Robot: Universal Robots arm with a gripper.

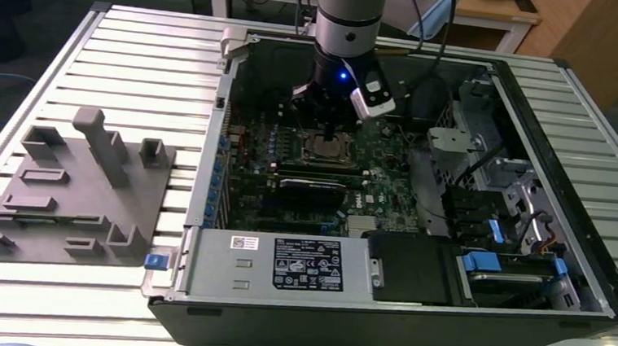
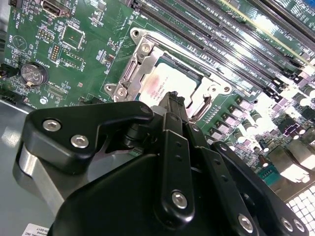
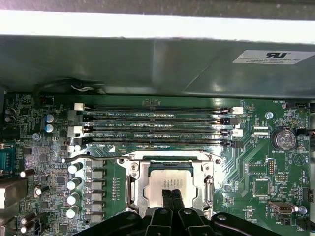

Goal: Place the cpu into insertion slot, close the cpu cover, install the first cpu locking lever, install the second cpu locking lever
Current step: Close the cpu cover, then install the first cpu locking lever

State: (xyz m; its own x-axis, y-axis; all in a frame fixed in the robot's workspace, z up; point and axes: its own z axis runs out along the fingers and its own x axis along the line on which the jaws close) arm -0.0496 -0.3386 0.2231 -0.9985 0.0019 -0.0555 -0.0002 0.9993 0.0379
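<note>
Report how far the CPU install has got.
Done: the cpu sits in the insertion slot, with the cpu cover lying flat over it. In hand: the gripper, shut, is right above the chip. Left: the locking levers; whether either is latched is unclear.

Silvery cpu (image 3: 170,178) seated in insertion slot (image 3: 141,169)

A silvery tabletop (image 1: 132,54) made of long ribbed metal slats. An open black computer case (image 1: 385,329) lies on its side across the middle and the exterior view's right, insides facing up. Just beside it, toward the exterior view's left, sits a grey moulded holder block (image 1: 73,197) with upright posts and shallow pockets.
</note>
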